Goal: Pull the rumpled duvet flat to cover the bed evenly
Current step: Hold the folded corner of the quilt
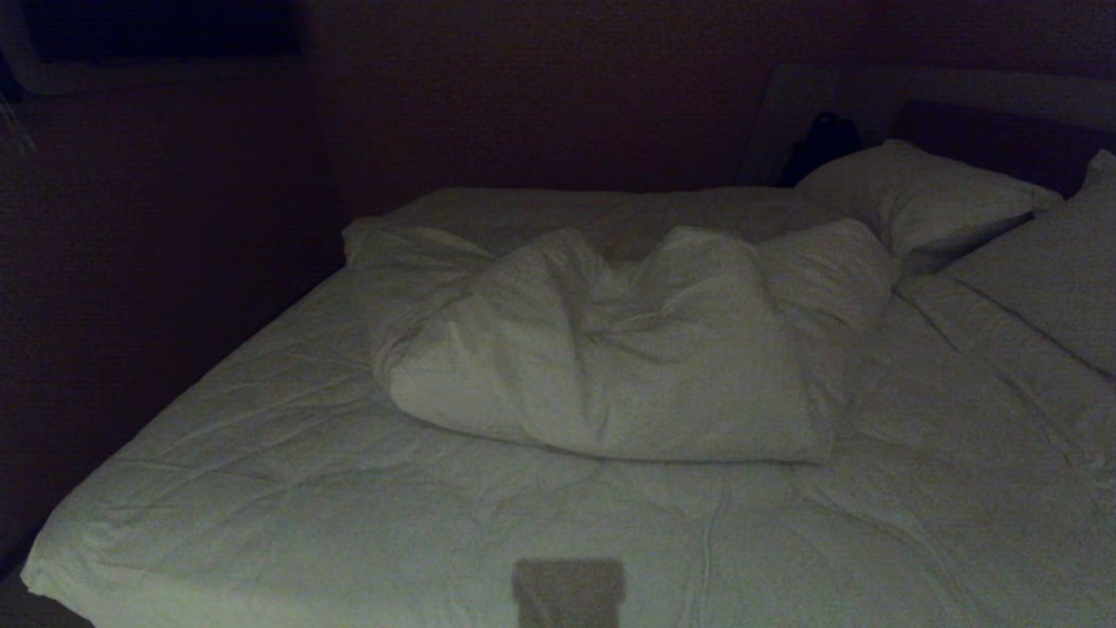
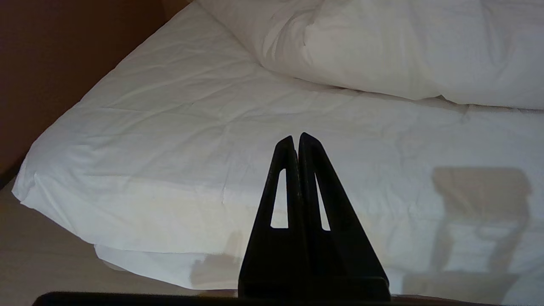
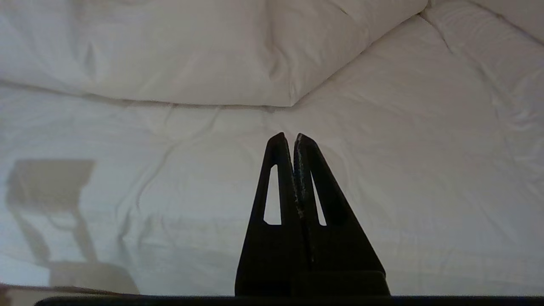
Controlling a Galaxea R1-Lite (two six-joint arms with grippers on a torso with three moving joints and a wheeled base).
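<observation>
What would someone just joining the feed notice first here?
The puffy white creased duvet first: it lies bunched in a heap across the middle of the wide white-topped bed, leaving the near part uncovered. Two plump white pillows sit at the bed's far right end, by a dark headboard. Neither arm is in the head view; the black left gripper and black right gripper both point at the bed, fingers shut and empty.

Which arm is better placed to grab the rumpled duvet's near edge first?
Right, marginally. The right tool faces the duvet heap's near corner; the left tool faces mostly flat cloth near the bed corner. Both are shut, empty.
</observation>
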